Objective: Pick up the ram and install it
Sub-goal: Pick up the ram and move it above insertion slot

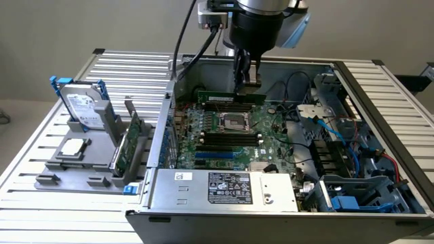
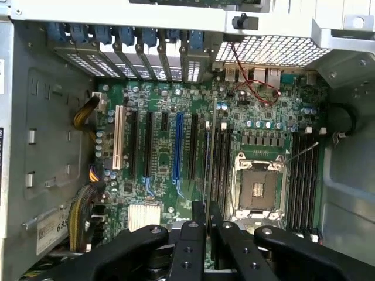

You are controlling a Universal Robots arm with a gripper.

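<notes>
Upright claw (image 1: 248, 87), ram (image 1: 227, 96) seemingly within, above motherboard (image 1: 273, 123).

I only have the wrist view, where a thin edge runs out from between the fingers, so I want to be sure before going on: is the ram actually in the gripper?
Observer: Yes. In the exterior view the gripper is shut on the ram, a long green stick held level by its upper edge.
Operator: Where exactly?
Observer: Just above the black slots beyond the CPU socket in that view; I cannot tell whether it touches them.
Operator: And off to the side?
Observer: A grey tray on the exterior view's left holds an upright hard drive and a green expansion card.
</notes>
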